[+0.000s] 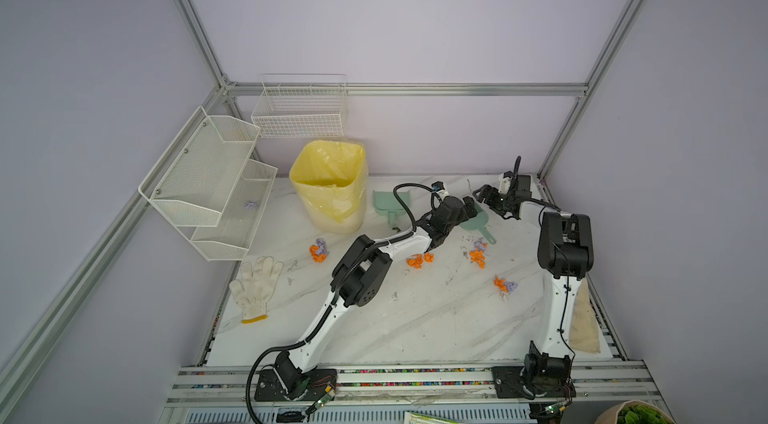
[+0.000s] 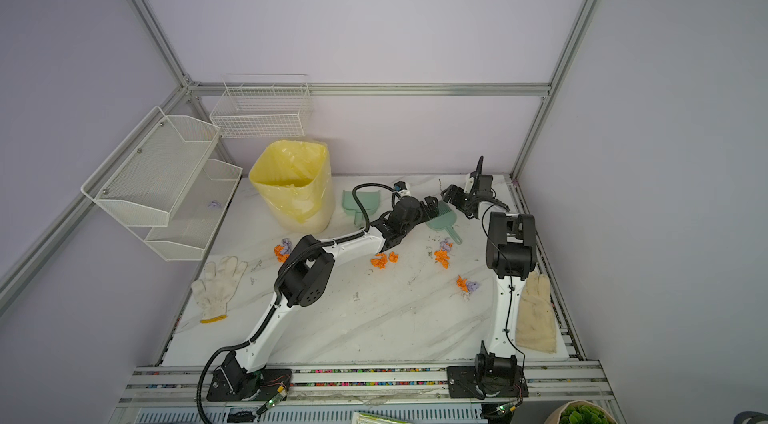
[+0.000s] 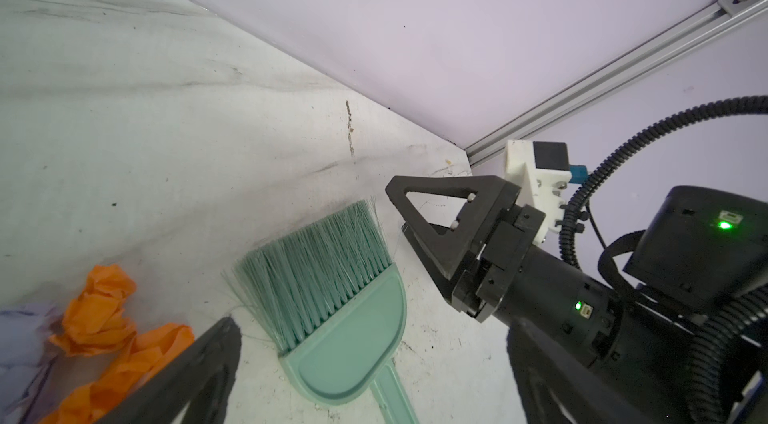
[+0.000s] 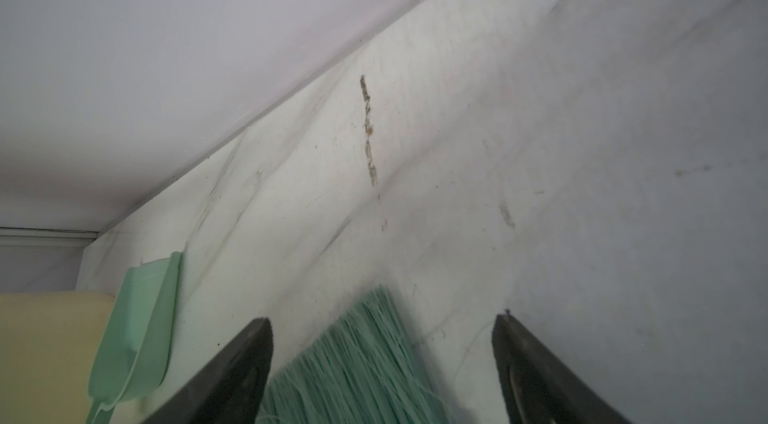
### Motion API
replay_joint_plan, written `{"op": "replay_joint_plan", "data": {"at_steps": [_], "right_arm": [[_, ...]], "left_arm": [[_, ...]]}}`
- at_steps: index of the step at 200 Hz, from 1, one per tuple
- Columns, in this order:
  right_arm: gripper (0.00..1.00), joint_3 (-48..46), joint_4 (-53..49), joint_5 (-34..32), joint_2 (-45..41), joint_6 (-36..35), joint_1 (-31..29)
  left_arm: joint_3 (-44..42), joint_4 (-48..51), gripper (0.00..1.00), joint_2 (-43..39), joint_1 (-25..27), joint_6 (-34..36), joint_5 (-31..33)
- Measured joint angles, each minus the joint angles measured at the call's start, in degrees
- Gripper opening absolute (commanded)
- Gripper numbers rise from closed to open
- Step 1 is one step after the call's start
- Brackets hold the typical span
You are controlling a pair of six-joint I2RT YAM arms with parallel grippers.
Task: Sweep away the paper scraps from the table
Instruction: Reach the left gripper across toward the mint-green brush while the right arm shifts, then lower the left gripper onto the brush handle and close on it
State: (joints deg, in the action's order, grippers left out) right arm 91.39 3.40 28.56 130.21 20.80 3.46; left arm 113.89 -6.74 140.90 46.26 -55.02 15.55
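On the table (image 1: 415,318), we are seeing the paper scraps (image 1: 319,251) lying in four orange-and-lilac clusters, running from near the yellow bin (image 1: 328,189) rightwards. Far centre, our left gripper (image 1: 471,207) is hovering over the green brush (image 1: 473,224), jaws wide apart. Just right, our right gripper (image 4: 380,324) is straddling the bristle tips, jaws apart, gripping nothing.

In both top views the left arm (image 1: 446,214) covers part of the brush (image 1: 476,224). In a top view the right arm (image 1: 561,305) hides much of a glove (image 1: 585,318). In the left wrist view the brush's handle and the paper scraps (image 3: 99,314) run off the picture's edge. In the right wrist view the dustpan (image 4: 137,318) and bin (image 4: 41,351) are cut off too.
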Motion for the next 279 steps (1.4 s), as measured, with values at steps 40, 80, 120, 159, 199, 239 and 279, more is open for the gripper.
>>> {"op": "replay_joint_plan", "data": {"at_steps": [40,80,120,159,199,239,279], "right_arm": [[0.8,0.2,0.07,0.17,0.31,-1.09,-2.54],[0.79,-4.13,1.03,-2.12,-1.97,-2.69,-5.25],[0.77,-8.79,1.14,-3.91,-5.16,-3.43,-7.13],[0.76,-12.94,1.03,-4.92,-8.5,-3.45,-7.61],[0.74,-14.16,0.59,-5.18,-12.7,-3.19,-7.63],[0.74,-14.16,0.55,-5.77,-18.62,-2.95,-7.41],[0.73,-15.47,0.52,-5.88,-22.47,-1.11,-4.94]], "left_arm": [[0.0,1.11,1.0,0.0,-0.15,-1.42,0.07],[-4.26,0.76,1.0,-0.35,-0.96,-2.23,0.07],[-9.03,0.79,1.0,-0.61,-2.03,-2.54,0.02],[-12.92,0.46,1.0,-3.93,-2.12,-2.54,-0.44],[-15.45,0.39,1.0,-8.76,-2.12,-2.27,-0.46],[-15.76,1.81,1.0,-13.25,-1.62,-0.68,-0.09],[-13.99,7.3,1.0,-13.62,1.22,-2.05,-0.22]]}}
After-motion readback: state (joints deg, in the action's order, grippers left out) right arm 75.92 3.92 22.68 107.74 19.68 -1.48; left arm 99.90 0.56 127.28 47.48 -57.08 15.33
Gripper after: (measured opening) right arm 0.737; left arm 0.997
